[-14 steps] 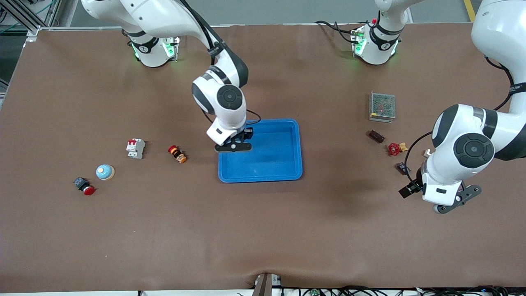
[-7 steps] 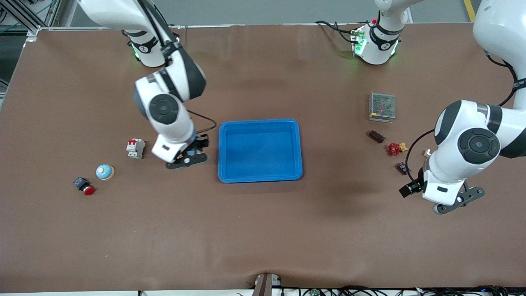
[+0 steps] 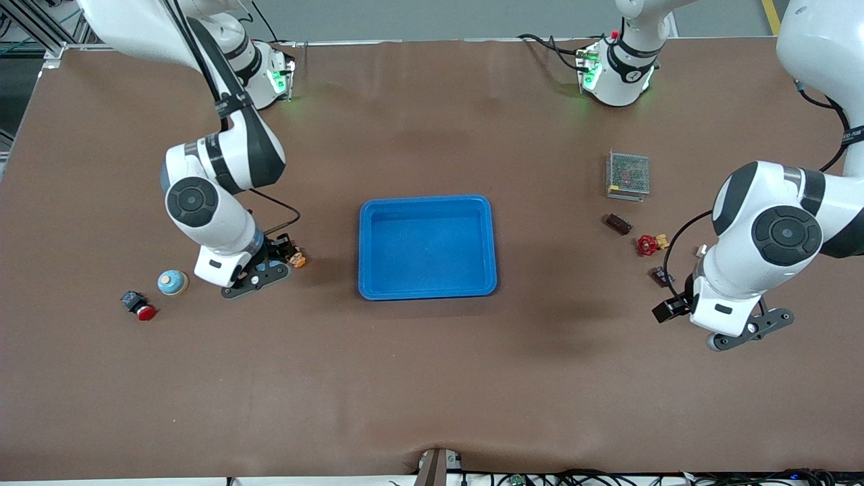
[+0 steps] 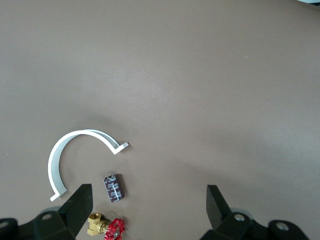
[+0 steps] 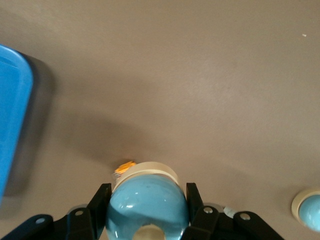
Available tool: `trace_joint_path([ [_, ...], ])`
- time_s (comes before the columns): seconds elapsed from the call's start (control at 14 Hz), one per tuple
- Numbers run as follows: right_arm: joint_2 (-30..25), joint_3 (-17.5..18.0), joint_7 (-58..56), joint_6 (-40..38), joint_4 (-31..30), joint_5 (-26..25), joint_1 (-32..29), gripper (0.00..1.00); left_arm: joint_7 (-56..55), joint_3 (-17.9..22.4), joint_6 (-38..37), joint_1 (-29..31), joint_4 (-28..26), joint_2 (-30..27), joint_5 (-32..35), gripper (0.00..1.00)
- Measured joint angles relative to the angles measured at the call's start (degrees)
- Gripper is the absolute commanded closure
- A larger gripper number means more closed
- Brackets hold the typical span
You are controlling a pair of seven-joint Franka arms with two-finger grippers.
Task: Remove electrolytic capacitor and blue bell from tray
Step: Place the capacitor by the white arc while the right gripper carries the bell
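My right gripper [image 3: 271,262] is shut on a light-blue domed bell [image 5: 146,202] and holds it well above the table between the blue tray [image 3: 486,202] and a second blue bell [image 3: 172,282]. That second bell also shows in the right wrist view [image 5: 308,210]. My left gripper [image 3: 675,309] is open and empty, well above the table at the left arm's end. The small dark cylindrical capacitor [image 4: 113,188] lies on the table near one of its fingers [image 4: 80,200], apart from it. It also shows in the front view [image 3: 660,275].
A red valve [image 3: 648,244] with a brass body, a brown block [image 3: 617,223] and a metal mesh box [image 3: 628,175] lie near the capacitor. A white curved strip [image 4: 64,156] lies beside it. An orange button [image 3: 295,258] lies by my right gripper, a red button [image 3: 139,306] near the second bell.
My right arm has swung from over the blue tray toward its own end of the table, past the orange button, and now hides the white breaker. My left gripper has barely shifted.
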Motion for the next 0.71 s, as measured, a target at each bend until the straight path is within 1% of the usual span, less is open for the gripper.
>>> trace_joint_path([
  [0.14, 0.0, 0.0, -4.6, 5.6, -3.4, 0.0, -2.7, 0.50, 2.5, 0.0, 0.0, 0.2, 0.8, -0.6, -1.6, 0.00],
  [0.29, 0.0, 0.0, -8.6, 9.2, -5.7, 0.0, -5.3, 0.50, 5.5, -0.1, -0.3, 0.7, 1.4, -2.3, -3.6, 0.00],
  [0.5, 0.3, 0.0, -11.8, 11.5, -6.9, 0.0, -7.2, 0.50, 9.2, -0.1, -1.8, 1.5, 1.6, -5.6, -6.1, 0.00],
  [0.71, 2.3, 0.0, -13.2, 15.9, -8.0, 0.0, -7.8, 0.50, 11.0, -0.1, -2.3, 1.6, 1.6, -7.6, -9.0, 0.00],
])
